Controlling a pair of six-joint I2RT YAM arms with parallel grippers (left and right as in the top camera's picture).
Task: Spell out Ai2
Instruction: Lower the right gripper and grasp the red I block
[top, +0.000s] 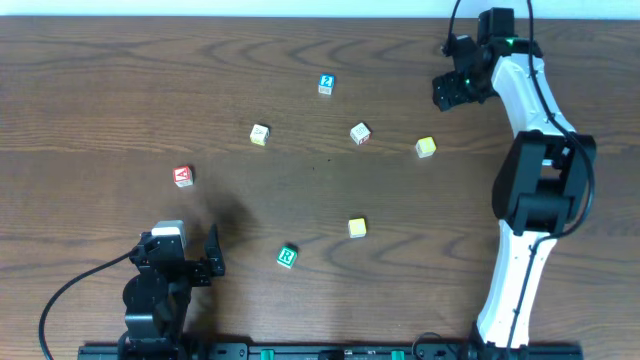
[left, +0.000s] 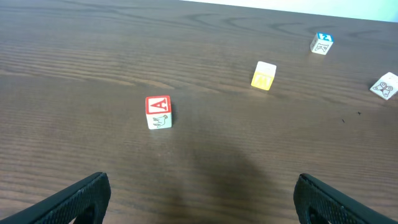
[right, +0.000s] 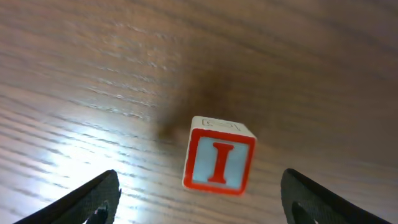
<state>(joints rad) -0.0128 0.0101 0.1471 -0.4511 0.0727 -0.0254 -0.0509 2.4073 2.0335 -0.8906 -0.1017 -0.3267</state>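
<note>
My right claw (right: 200, 208) hangs released, straddling the I block (right: 219, 155) without touching it, placed so, I judge, to grasp Ai2's middle letter.

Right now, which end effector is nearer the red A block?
Left. The left end effector sits just below the red A block in the overhead view; the right end effector is far off at the top right.
</note>
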